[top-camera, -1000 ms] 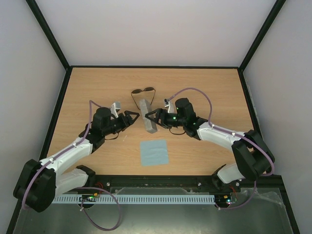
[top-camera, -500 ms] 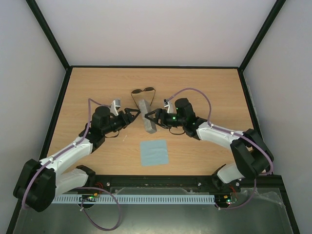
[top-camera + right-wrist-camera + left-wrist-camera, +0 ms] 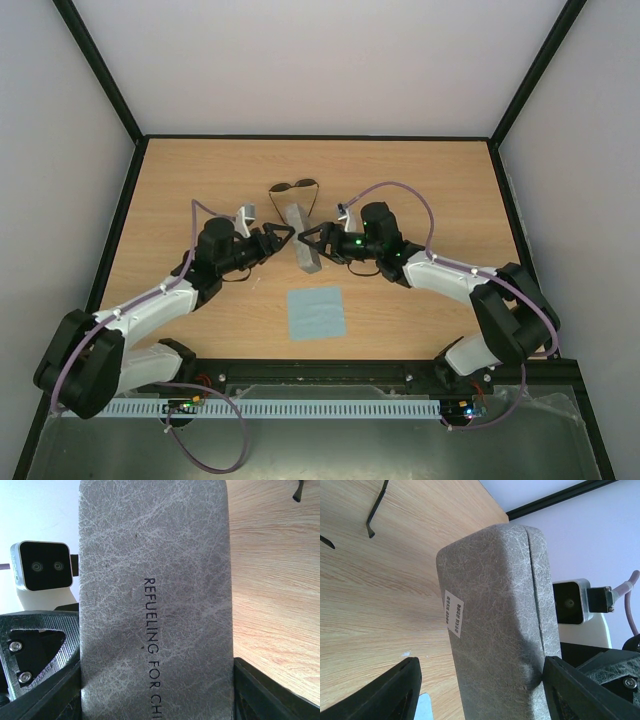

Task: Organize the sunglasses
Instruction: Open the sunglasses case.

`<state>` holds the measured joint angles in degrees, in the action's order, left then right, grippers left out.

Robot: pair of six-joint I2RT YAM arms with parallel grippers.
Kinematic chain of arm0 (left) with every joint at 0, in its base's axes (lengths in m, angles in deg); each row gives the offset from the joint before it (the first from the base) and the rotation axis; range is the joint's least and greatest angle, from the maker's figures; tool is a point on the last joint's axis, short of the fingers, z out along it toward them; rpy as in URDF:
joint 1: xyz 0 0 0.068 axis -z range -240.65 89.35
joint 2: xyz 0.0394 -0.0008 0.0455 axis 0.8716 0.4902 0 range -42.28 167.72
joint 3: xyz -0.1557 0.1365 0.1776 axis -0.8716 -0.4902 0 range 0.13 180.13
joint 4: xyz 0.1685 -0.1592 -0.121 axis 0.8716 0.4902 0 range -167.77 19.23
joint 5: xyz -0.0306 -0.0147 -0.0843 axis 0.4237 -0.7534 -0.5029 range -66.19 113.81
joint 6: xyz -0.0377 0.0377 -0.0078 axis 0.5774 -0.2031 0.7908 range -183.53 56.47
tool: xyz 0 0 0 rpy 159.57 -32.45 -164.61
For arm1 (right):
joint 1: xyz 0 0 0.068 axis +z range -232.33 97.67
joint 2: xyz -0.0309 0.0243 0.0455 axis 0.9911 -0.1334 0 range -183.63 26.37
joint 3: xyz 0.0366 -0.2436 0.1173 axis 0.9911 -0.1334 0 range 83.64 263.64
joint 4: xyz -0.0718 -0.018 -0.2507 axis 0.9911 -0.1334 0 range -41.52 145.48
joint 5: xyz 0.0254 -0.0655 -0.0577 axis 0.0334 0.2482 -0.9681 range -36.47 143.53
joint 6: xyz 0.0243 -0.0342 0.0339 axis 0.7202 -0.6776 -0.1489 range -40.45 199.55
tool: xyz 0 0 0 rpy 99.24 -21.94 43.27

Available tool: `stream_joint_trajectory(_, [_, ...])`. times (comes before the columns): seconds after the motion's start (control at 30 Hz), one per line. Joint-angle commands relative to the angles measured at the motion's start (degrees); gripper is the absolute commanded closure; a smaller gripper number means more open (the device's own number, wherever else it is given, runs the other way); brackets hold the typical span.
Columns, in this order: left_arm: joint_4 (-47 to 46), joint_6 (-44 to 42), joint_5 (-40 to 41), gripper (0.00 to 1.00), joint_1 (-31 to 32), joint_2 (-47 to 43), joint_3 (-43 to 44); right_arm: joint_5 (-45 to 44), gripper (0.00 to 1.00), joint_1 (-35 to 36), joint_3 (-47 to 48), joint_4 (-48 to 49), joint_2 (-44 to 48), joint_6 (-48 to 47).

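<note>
Top view first: the sunglasses [image 3: 293, 187] lie unfolded on the table [image 3: 430, 170], toward the far side and about mid-width. Their lenses point away from me and the thin temple arms run back toward the arms, either side of the far end of the grey case [image 3: 303, 242]. Nothing has hold of them. The case is closed and runs near-to-far between the two grippers. The left gripper [image 3: 281, 239] is just beside its left side and the right gripper [image 3: 312, 243] just beside its right side, both well above the wood. In the left wrist view the left gripper is spread wide, its fingers [image 3: 390, 695] flanking the near end of the case. I see bare table between that finger and the case, so there's no grip. The other finger sits right at the case edge and I can't tell if it touches. A small white sticker [image 3: 453, 613] is on the case face there. The right gripper is also spread wide. In the right wrist view the case face with its printed lettering fills the span between the fingers [image 3: 47, 677], and I can't tell whether either one is in contact. The light blue cloth [image 3: 316, 313] lies flat near the front edge, apart from the case.
</note>
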<state>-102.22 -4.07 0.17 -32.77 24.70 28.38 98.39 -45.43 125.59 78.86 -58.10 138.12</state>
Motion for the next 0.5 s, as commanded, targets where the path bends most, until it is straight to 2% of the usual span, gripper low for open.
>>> stream_joint_trajectory(0.0, [-2.45, -0.18, 0.2, 0.31, 0.81, 0.86, 0.09, 2.28, 0.46, -0.01, -0.53, 6.06, -0.17, 0.66])
stream_joint_trajectory(0.33, [-3.21, -0.22, 0.69, 0.32, 1.52, 2.04, 0.41, 2.57, 0.46, 0.01, -1.19, 7.07, -0.31, 0.98])
stream_joint_trajectory(0.47, [-2.37, -0.88, 1.58, 0.41, 1.64, 2.54, -0.16, 2.85, 0.47, 0.01, -1.15, 7.77, 0.27, 1.53])
